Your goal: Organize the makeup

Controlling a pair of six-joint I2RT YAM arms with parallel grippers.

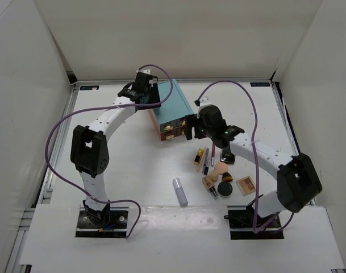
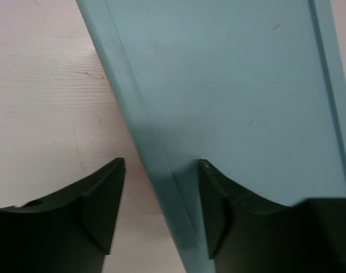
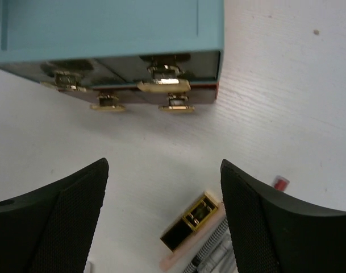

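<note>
Drawer opening seems in hand: left pincer spread astride an edge of the teal box, right pincer spread before the gold handles; next, pinch one.

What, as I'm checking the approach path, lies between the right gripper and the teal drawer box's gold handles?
Only bare white table, in the right wrist view. The gold lipstick tube lies below the right gripper, outside that stretch.

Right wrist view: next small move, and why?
Probably ease the right gripper forward onto the gold handle straight ahead and close. Its open jaws face the shut drawers of the teal box, the left gripper straddles the box's edge, and the gold lipstick lies outside.
</note>
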